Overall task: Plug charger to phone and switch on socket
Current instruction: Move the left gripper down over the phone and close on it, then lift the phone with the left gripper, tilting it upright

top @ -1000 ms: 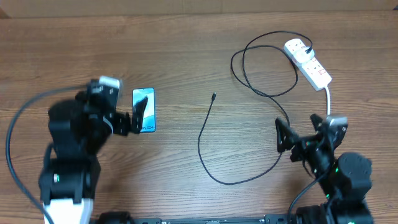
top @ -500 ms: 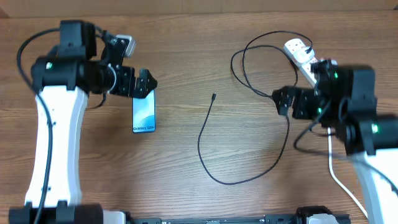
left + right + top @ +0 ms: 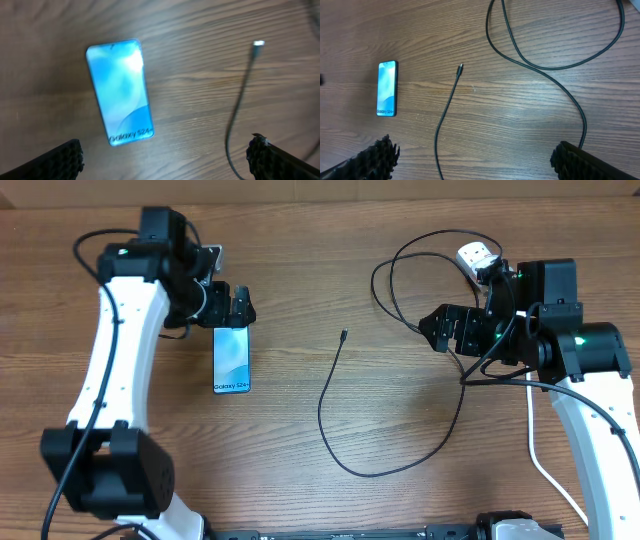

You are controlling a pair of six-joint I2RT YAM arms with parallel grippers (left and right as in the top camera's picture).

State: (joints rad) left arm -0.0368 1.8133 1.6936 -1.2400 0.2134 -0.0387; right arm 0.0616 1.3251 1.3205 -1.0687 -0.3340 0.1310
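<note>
The task looks barely begun. The phone lies flat on the tabletop, screen up, with nothing plugged into it. The charger trails across the wood in loose loops, and its small connector rests well apart from the phone, to that phone's right in the overhead view. The left tool hangs over the phone's far end with jaws spread wide and nothing between them. The right tool is likewise wide open and empty, above the cable loops near the socket. The right arm covers most of the socket, so its switch possibly remains off; I cannot tell. Left to do: pick up the connector, fit it into the phone, press the switch.
</note>
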